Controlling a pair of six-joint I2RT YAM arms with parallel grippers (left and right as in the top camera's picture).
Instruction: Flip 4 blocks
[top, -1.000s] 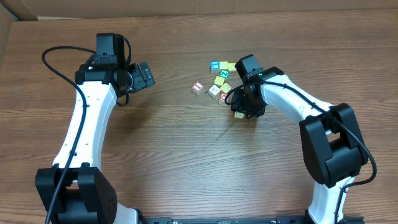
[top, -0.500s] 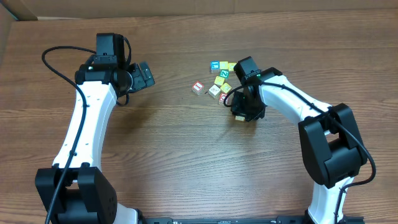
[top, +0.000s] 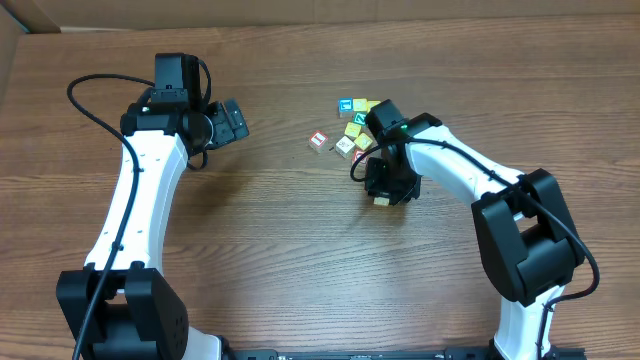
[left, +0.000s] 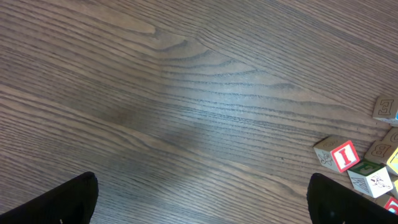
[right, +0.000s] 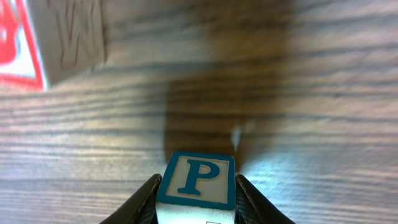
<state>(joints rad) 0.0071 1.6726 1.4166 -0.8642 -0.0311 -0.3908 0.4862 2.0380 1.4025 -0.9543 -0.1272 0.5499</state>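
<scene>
My right gripper (right: 198, 194) is shut on a pale wooden block (right: 198, 180) whose face toward the camera carries a blue P. Overhead, that block (top: 381, 201) peeks out under the right gripper (top: 384, 190), just in front of the cluster. In the cluster lie a red-printed block (top: 319, 140), a cream block (top: 345, 146) and a yellowish block (top: 353, 128). A red-printed block (right: 56, 37) fills the right wrist view's top left corner. My left gripper (top: 235, 122) is open over bare wood, left of the cluster. Its fingertips (left: 74, 200) hold nothing.
A blue-printed cube (top: 346, 105) and a green-printed cube (top: 361, 118) sit at the back of the cluster. The left wrist view shows a red I cube (left: 344, 155) and others at its right edge. A cardboard wall (top: 30, 15) borders the far left corner.
The right gripper's jaws narrowed onto the block, and the gripper shifted slightly toward the front with it. The left arm has not moved.
</scene>
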